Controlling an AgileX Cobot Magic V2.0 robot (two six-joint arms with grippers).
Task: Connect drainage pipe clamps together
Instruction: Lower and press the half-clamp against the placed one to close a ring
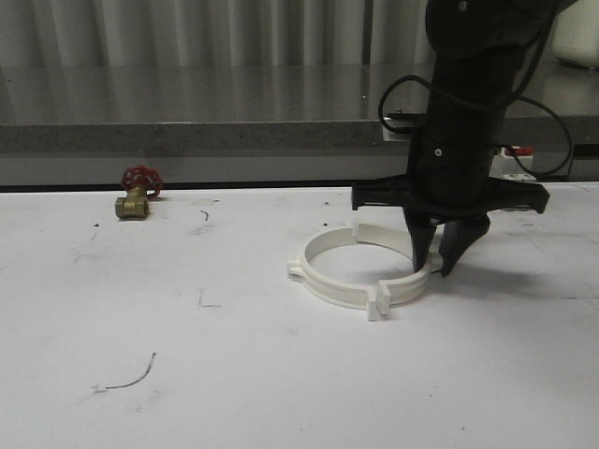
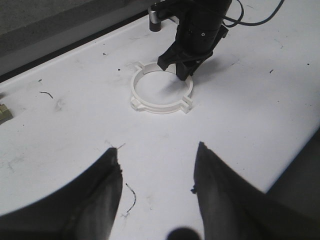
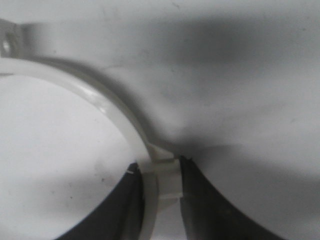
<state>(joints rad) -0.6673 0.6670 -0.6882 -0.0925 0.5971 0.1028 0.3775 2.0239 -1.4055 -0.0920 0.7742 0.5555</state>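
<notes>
Two cream-white drainage pipe clamps (image 1: 329, 290) lie on the white table as one ring (image 2: 161, 106), their end tabs meeting at the front (image 1: 377, 306) and at the back (image 1: 358, 227). I cannot tell whether the tabs are locked. My right gripper (image 1: 432, 267) points straight down on the ring's right side. It is shut on the clamp band at its nub (image 3: 167, 175), one finger inside the ring and one outside. The band (image 3: 95, 95) curves away from those fingers. My left gripper (image 2: 157, 152) hangs open over bare table, well short of the ring, with nothing between its fingers.
A brass valve with a red handle (image 1: 138, 195) stands at the far left of the table. A white circuit breaker with a red top (image 1: 518, 161) sits behind the right arm. A grey ledge (image 1: 187, 136) runs along the back edge.
</notes>
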